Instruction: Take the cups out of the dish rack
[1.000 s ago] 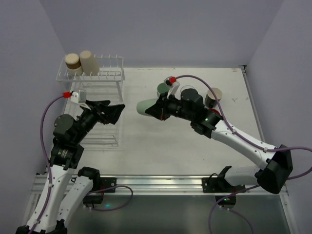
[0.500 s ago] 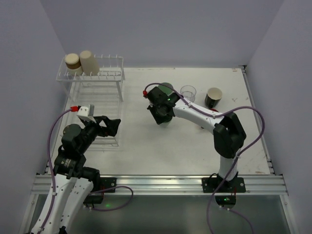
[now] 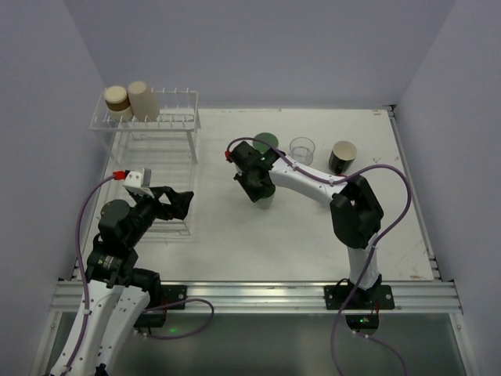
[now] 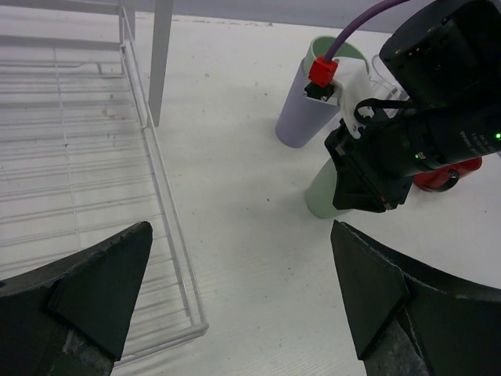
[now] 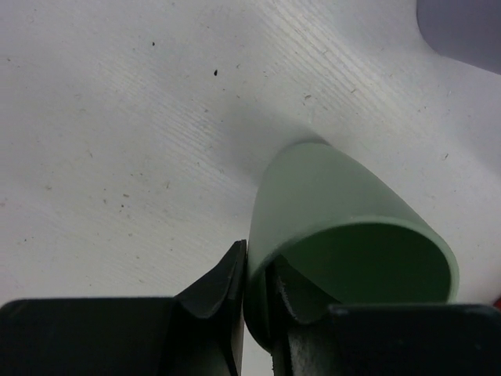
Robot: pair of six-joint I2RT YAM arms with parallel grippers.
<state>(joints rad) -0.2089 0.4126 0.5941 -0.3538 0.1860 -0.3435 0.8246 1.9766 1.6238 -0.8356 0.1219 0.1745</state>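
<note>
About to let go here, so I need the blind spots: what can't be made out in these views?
The red rounded object: left wrist view, mostly behind the right arm; top view, under that arm. Cup or not, unclear.
The pale green tumbler: top view, nearly covered by the right fingers.
The tan cup and beige cup on the white wire dish rack: top view only, too small to show how they sit.

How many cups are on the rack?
2. A tan-brown cup and a beige cup stand side by side on the dish rack's raised shelf. The left arm hides part of the base.
</note>
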